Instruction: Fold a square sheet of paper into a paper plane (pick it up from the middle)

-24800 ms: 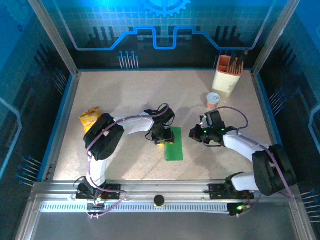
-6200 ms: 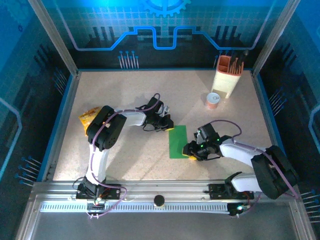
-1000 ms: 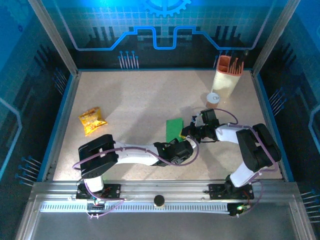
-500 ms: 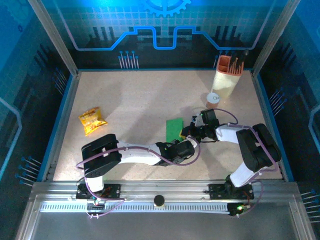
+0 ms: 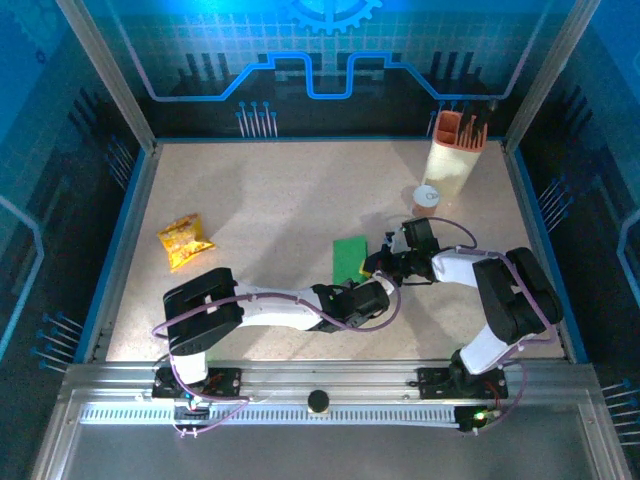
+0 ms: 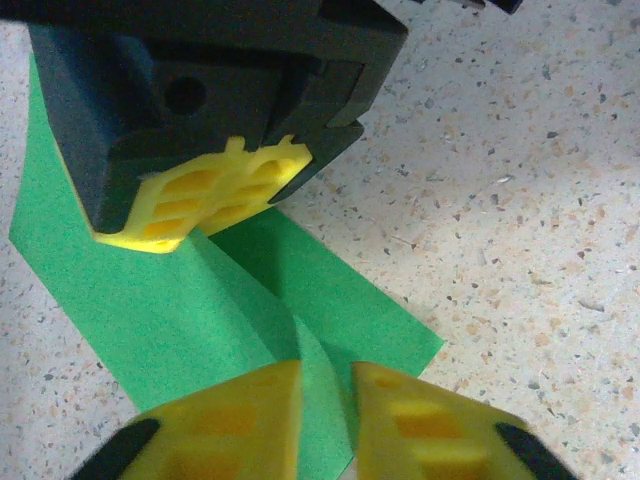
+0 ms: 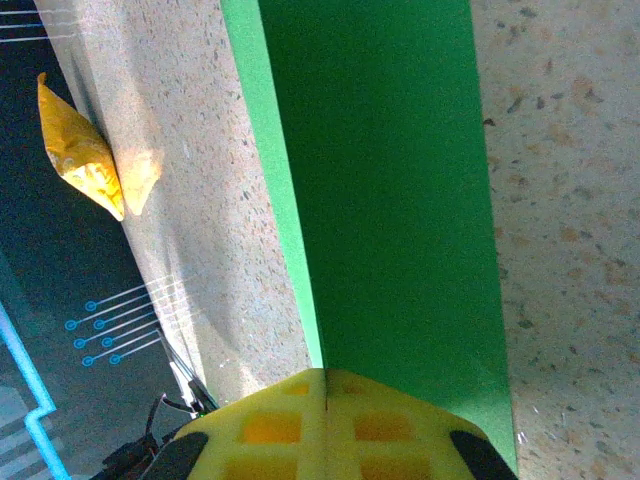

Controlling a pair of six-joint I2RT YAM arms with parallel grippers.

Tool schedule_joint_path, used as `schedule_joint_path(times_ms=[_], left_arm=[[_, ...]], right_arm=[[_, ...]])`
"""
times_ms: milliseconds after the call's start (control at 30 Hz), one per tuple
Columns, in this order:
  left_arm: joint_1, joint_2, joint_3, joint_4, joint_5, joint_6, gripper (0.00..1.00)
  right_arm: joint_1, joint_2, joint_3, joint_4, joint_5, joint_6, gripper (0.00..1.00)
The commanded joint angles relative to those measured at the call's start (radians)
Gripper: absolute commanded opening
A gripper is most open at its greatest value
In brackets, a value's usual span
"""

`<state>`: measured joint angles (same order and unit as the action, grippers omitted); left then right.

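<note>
Bright-green square sheet of paper (image 5: 349,256) lies on tabletop (image 5: 280,190), right of centre. From top it reads as a narrow rectangle, long side running near-to-far. Both arms meet at it: left arm reaches across from lower left to its near end, right arm comes in from the right at its near-right edge.

Left tool (image 6: 325,405): yellow pads nearly together, only a thin gap, w/ a raised ridge of the green sheet running up into that gap, but sheet isn't pinched there yet. Sheet is folded over, its upper layer raised off the lower one.

Right tool (image 7: 325,390): pads pressed tight together, sheet's edge caught b/w them. In left wrist view its yellow tips hold the sheet, just beyond the ridge. In right wrist view the sheet stretches away from the tips, w/ a lighter strip along one long edge.

Elsewhere: yellow-orange snack packet (image 5: 184,242) at left of tabletop, well apart from sheet. Cream holder (image 5: 452,165) w/ orange insert at far right corner; small round item (image 5: 427,197) just in front of it, can't tell what it is.
</note>
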<state>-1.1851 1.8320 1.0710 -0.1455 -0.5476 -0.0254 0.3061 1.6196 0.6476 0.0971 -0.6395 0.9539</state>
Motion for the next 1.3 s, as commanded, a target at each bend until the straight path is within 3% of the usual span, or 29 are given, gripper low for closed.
schedule_joint_path(times_ms=[0, 133, 400, 467, 633, 733, 867, 1000, 1167, 1267], left_arm=[[-0.008, 0.0, 0.004, -0.01, -0.021, 0.005, 0.14], [-0.007, -0.004, 0.004, -0.009, -0.02, 0.006, 0.0], [0.012, -0.036, 0.019, -0.032, 0.046, -0.058, 0.0], [0.04, -0.055, 0.022, -0.051, 0.126, -0.114, 0.0], [0.151, -0.102, -0.002, -0.017, 0.438, -0.252, 0.0], [0.205, -0.097, 0.007, 0.001, 0.588, -0.317, 0.0], [0.229, -0.068, 0.037, 0.012, 0.689, -0.358, 0.0], [0.247, -0.034, 0.072, 0.022, 0.74, -0.406, 0.0], [0.266, -0.007, 0.117, 0.041, 0.784, -0.45, 0.0], [0.271, 0.003, 0.129, 0.025, 0.765, -0.457, 0.0]], right_arm=[[-0.012, -0.023, 0.019, -0.019, -0.004, -0.002, 0.07], [-0.012, -0.033, 0.014, -0.021, -0.002, -0.006, 0.1], [-0.053, -0.174, -0.014, -0.196, 0.136, -0.098, 0.27], [-0.09, -0.234, -0.03, -0.268, 0.192, -0.129, 0.34], [-0.21, -0.395, -0.096, -0.37, 0.294, -0.174, 0.32], [-0.229, -0.53, -0.147, -0.368, 0.372, -0.195, 0.32], [-0.228, -0.695, -0.19, -0.372, 0.432, -0.276, 0.32], [-0.232, -0.76, -0.182, -0.433, 0.409, -0.27, 0.39], [-0.231, -0.673, -0.181, -0.357, 0.18, -0.297, 0.37], [-0.215, -0.596, -0.191, -0.297, 0.114, -0.273, 0.32]])
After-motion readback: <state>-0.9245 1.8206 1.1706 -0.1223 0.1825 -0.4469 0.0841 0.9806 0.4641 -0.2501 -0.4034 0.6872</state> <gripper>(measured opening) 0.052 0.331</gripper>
